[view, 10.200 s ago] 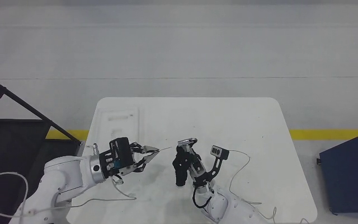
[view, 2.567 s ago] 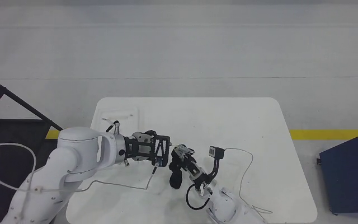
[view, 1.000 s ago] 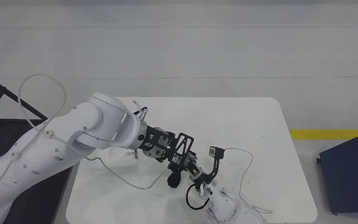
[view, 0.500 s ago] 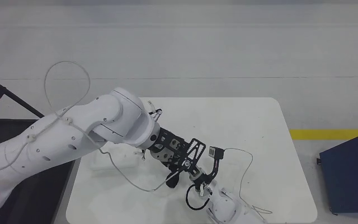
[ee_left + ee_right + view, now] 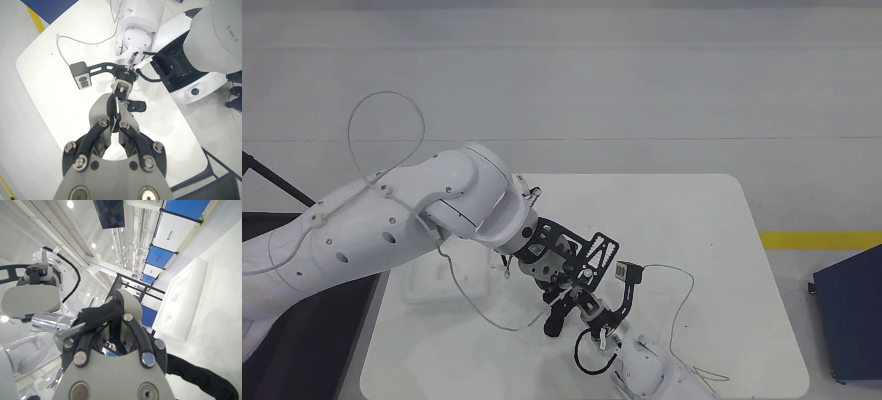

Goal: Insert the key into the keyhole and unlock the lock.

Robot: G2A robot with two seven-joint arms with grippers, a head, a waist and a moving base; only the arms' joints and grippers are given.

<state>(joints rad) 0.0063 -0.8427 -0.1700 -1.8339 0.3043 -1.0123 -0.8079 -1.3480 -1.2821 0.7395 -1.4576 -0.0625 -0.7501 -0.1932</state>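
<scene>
A: Key (image 5: pixel 117 106) first. Where is it?
B: Pinched flat between the pads of the left end effector (image 5: pixel 115 113), blade pointing away toward the cable lock (image 5: pixel 137 106). In the left wrist view we see it right at the lock's metal end.
A: Is it in the keyhole?
B: We cannot tell. In the right wrist view the chrome cylinder (image 5: pixel 49 321) butts up against the left end effector's grey finger (image 5: pixel 30 302), and the keyhole is hidden behind it. We judge the blade is at the mouth or partly in, no more than that.
A: And the lock itself?
B: Held up off the tabletop (image 5: pixel 692 230), over its near middle. The right end effector (image 5: pixel 113 315) is clenched on the lock's black sleeve (image 5: pixel 102 313), with the cylinder sticking out sideways toward the key. The rest of the sleeve trails off past the wrist.
A: So how far along are we?
B: We mark the key as gripped, the lock as gripped and presented, and the two as brought together. All that is done. Full seating is unconfirmed. Turning the key and opening the lock are left. The metal loop (image 5: pixel 66 330) sits tucked by the cylinder, so we read it as locked.
A: Anything else?
B: A white foam tray (image 5: pixel 179 306) lies on the tabletop, well apart from the lock. In the top view the two end effectors meet tip to tip.
</scene>
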